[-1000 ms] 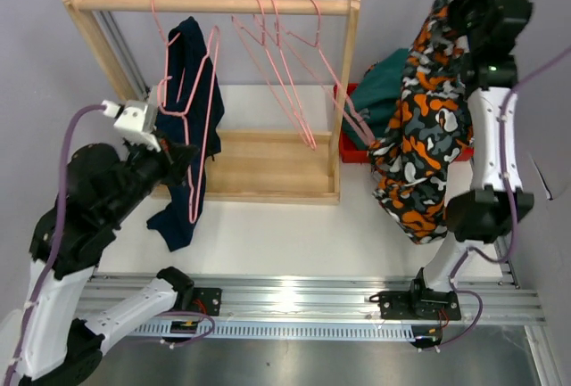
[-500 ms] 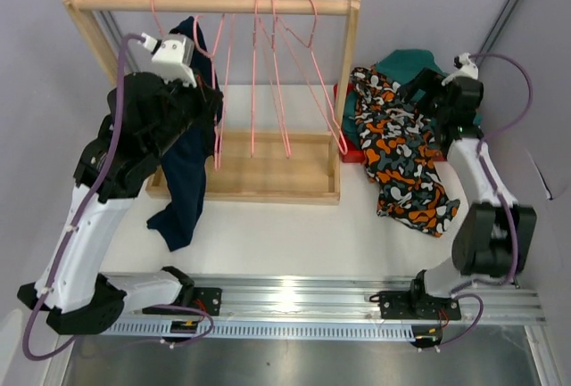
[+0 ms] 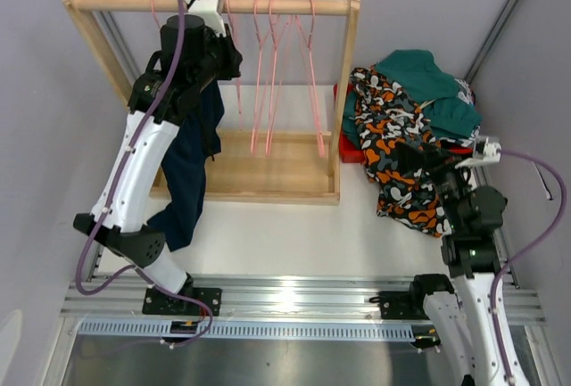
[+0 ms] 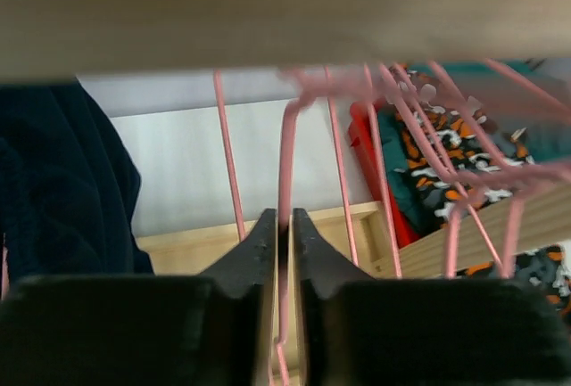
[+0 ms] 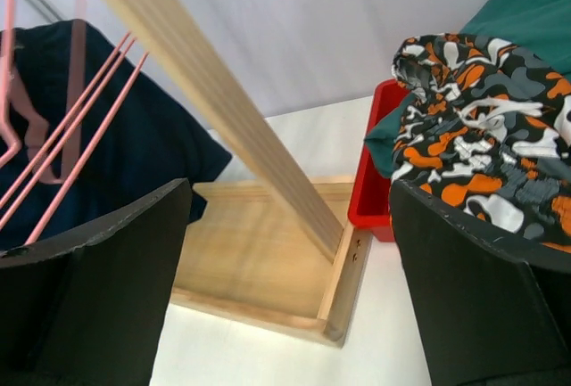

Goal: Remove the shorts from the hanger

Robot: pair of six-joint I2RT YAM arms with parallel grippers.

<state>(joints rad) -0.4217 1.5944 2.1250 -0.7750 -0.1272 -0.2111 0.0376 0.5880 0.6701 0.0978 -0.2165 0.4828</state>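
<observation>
Left wrist cam: left gripper [image 4: 284, 221] is clamped on a thin pink hanger [image 4: 286, 150] wire just under the rail [image 4: 268, 12]; navy shorts [image 4: 62, 190] hang to its left, and the right gripper [image 5: 285, 252] gapes empty w/ camo shorts [image 5: 482, 110] piled to its right. Risk as I see it: wire slips in the pinch, or snags the tangled hangers [image 4: 464, 172] on its right & yanks the rail.
</observation>
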